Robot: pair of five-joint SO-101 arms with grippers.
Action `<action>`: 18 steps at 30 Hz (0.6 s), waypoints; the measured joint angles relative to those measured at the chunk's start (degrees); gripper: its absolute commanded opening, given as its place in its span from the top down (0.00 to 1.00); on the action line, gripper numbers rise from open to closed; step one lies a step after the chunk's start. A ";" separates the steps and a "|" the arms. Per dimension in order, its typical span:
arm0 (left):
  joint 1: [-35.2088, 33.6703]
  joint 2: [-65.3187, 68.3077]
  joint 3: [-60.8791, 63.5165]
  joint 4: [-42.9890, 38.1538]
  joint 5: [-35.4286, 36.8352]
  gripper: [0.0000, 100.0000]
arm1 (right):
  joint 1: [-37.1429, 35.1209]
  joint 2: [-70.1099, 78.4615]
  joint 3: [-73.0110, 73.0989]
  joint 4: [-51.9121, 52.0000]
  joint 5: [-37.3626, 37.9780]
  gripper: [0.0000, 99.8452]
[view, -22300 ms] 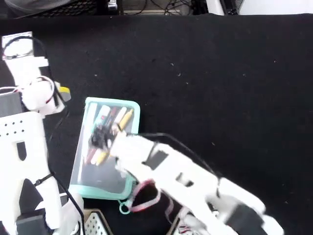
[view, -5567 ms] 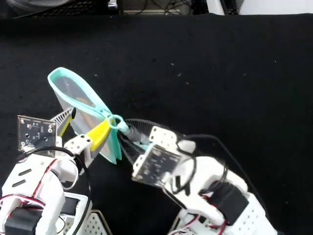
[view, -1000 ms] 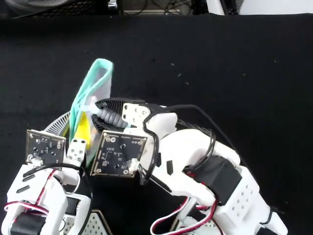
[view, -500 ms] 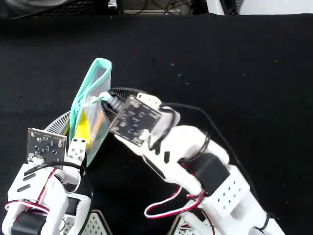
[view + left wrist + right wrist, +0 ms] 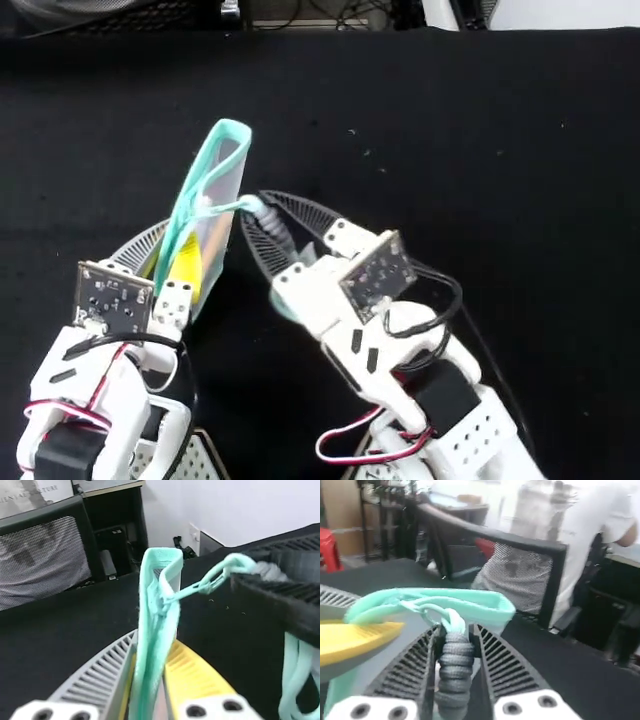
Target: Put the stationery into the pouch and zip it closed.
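Pouch (image 5: 212, 185) upright in left tool (image 5: 175, 262) | right tool (image 5: 258, 212) pinches cord (image 5: 452, 662) — chair (image 5: 520, 575) likely behind

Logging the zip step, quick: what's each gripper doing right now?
Left gripper: shut on the pouch.
Right gripper: shut on the zipper cord.

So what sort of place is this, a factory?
More likely an office or a lab workroom: mesh-backed chairs stand behind, there is dark shelving against a white wall, and the table is draped in black cloth.
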 measured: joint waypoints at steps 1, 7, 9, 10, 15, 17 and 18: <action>0.18 0.00 0.00 -0.09 0.00 0.97 | 0.88 -0.26 0.26 -0.44 -0.09 0.99; 0.35 0.09 0.44 0.00 0.00 0.97 | 2.81 -0.53 0.62 -1.23 -0.18 0.99; 0.35 0.09 0.44 0.09 0.00 0.97 | 3.08 -0.53 0.62 -1.23 -0.18 0.99; 0.35 0.09 0.44 0.09 0.00 0.97 | 3.25 -0.53 0.62 -1.23 -0.18 0.99; 0.35 0.09 0.44 0.18 0.00 0.97 | 3.34 -0.44 0.79 -5.71 -0.18 0.99; 0.35 0.09 0.44 0.00 0.00 0.97 | 3.34 1.05 0.79 -7.65 -0.18 0.99; 0.35 0.09 0.44 0.00 0.00 0.97 | 3.34 2.37 0.53 -8.00 -0.18 0.99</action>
